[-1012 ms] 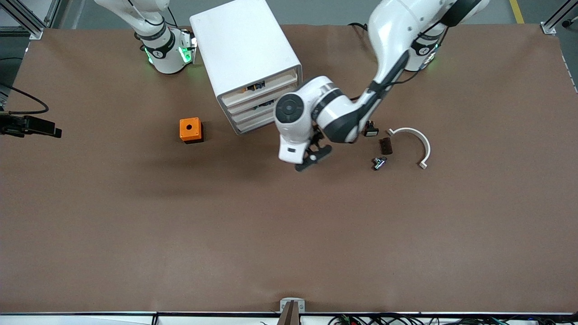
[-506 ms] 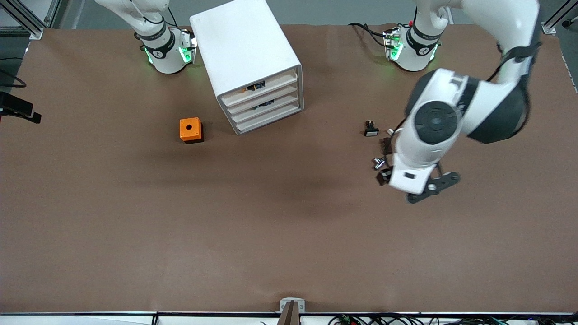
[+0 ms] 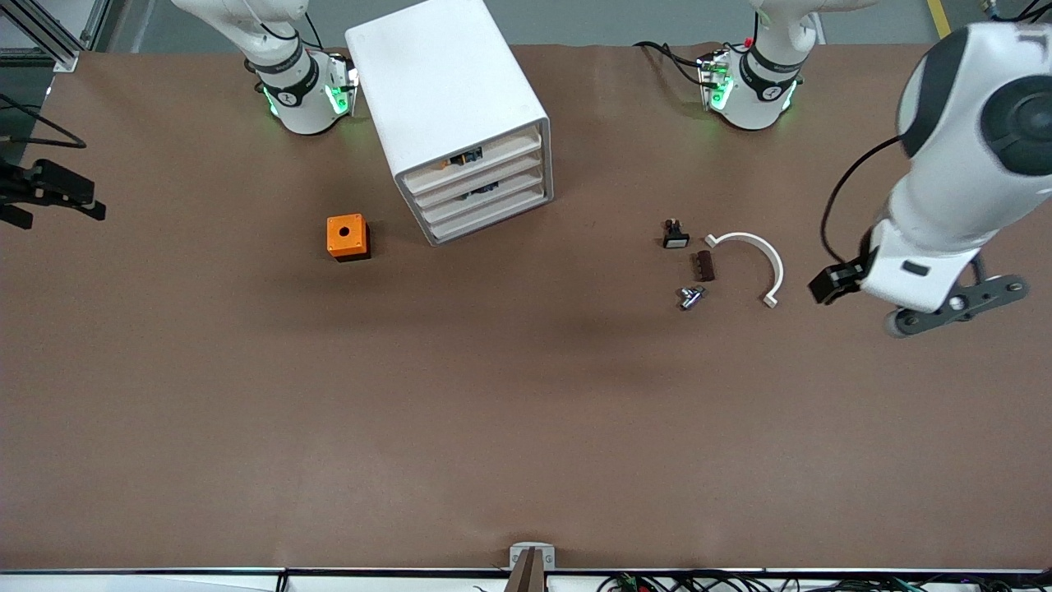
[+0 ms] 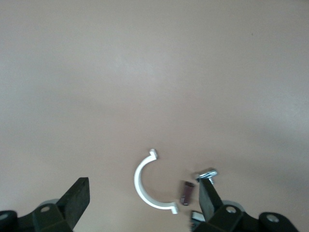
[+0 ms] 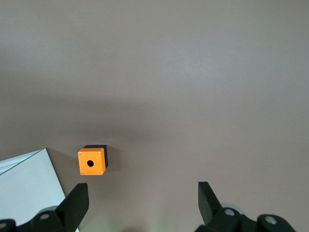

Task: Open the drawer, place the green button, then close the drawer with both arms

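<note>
In the front view, the left gripper [image 3: 957, 306] is no longer in front of the cabinet [image 3: 444, 82]. One second ago it was hanging just before the drawers; now it is over bare table near the left arm's end, with nothing in it. All the drawers look pushed in, also the top drawer [image 3: 481, 160], so the opening step seems not yet done. A small silver and greenish part, which I take for the button [image 3: 691, 297], lies on the table in the same place as before. It is beside a brown piece [image 3: 704, 265] and a white half ring [image 3: 760, 255], a little nearer to the camera than the black button with the white cap [image 3: 675, 237]. The right gripper [image 3: 49, 193] waits at the right arm's end of the table. In the left wrist view, the fingers [image 4: 77, 198] stand wide apart and empty above the half ring and the small parts. In the right wrist view, the fingers [image 5: 75, 200] are also spread wide, holding nothing, over the orange cube [image 5: 91, 162]. In my judgement the left arm now has to return, either to the drawer or to the button.
</note>
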Motion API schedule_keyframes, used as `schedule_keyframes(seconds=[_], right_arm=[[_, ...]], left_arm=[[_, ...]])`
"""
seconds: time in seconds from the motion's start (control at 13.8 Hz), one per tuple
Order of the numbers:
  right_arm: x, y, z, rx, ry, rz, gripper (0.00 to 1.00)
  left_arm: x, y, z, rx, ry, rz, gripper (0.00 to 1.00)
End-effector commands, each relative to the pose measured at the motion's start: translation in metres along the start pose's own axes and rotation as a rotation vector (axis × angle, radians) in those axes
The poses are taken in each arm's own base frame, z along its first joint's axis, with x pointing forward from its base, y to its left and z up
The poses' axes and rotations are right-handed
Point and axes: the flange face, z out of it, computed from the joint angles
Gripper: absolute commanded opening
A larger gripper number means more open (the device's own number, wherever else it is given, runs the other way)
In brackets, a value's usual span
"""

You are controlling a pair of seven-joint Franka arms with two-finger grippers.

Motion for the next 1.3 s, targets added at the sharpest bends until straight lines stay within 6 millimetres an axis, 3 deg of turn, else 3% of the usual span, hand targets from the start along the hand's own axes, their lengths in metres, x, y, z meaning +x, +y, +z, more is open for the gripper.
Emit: schedule_keyframes(seconds=[0.0,0.22,0.43,0.8,1.23], right_arm=[[-0.006,-0.012,-0.001,-0.012,0.010,0.004,1.00],[-0.008,-0.013,-0.003,-0.012,0.011,0.009,1.00],[-0.020,-0.015,0.005,-0.017,0.030,0.013,1.00],[-0.023,-0.017,0.008,-0.010,0.034,0.055,1.00],[-0.022,-0.017,0.006,-0.011,0.046,0.060,1.00]], left_arm=[[-0.010,-0.058,-0.021,-0.060,-0.011,0.023,1.00],[-0.040,-0.091,-0.035,-0.074,-0.004,0.097,1.00],[-0.075,-0.099,-0.046,-0.109,-0.004,0.140,1.00],[-0.112,-0.091,-0.052,-0.124,-0.002,0.184,1.00],[-0.109,-0.102,-0.055,-0.168,-0.006,0.210,1.00]])
